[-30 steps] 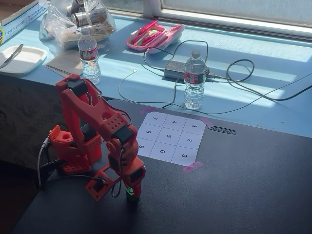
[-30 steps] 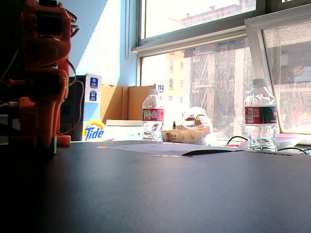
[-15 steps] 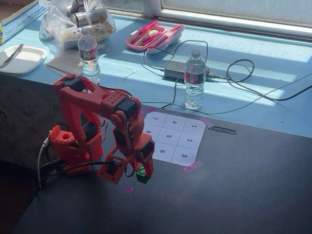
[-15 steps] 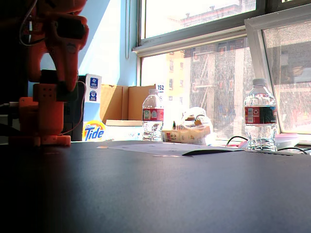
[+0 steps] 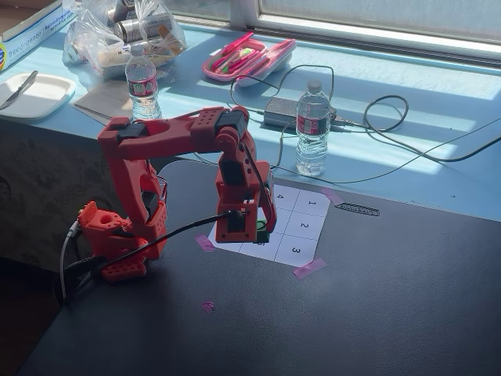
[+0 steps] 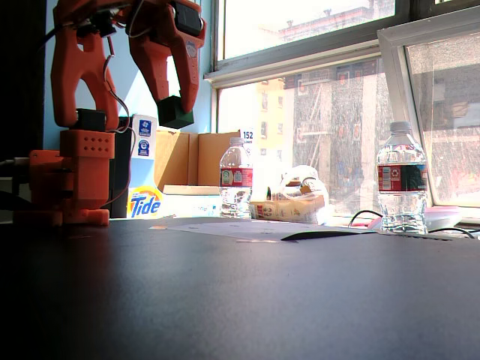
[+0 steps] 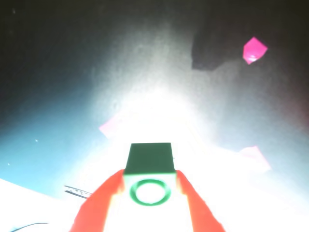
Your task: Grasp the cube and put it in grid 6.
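Pinching the green cube (image 7: pixel 149 164) between its two red fingers, my gripper (image 6: pixel 178 111) hangs above the numbered grid sheet (image 5: pixel 301 227), well clear of the table. My arm hides the sheet's left cells; only 1, 2, 3 and 4 read. Glare washes out the wrist view; a box (image 6: pixel 141 201) reads "Tide".

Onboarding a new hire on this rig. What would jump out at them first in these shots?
The red arm at the table's left edge, bent over a numbered paper grid taped down with pink tape. Next, the dark green cube, a ring on one face, pinched between the red fingers and lifted clear of the table in a fixed view. Then the clutter: water bottles and cables.
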`<control>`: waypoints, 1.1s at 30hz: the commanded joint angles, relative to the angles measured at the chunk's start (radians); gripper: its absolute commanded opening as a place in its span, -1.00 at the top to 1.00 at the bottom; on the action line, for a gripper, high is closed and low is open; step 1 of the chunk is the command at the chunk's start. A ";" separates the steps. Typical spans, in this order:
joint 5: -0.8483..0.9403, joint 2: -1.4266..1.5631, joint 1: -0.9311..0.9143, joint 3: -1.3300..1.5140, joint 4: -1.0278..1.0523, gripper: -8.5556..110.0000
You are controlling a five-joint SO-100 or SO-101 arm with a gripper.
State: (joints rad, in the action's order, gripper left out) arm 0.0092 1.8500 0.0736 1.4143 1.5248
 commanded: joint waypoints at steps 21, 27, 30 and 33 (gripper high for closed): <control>-0.063 -0.347 0.410 0.006 -0.192 0.86; -0.077 -0.425 0.426 0.066 -0.287 0.86; -0.083 -0.430 0.430 0.081 -0.304 0.86; -0.074 -0.408 0.430 0.081 -0.299 0.85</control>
State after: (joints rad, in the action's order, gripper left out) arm -0.0690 1.4143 0.5047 1.4972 1.2318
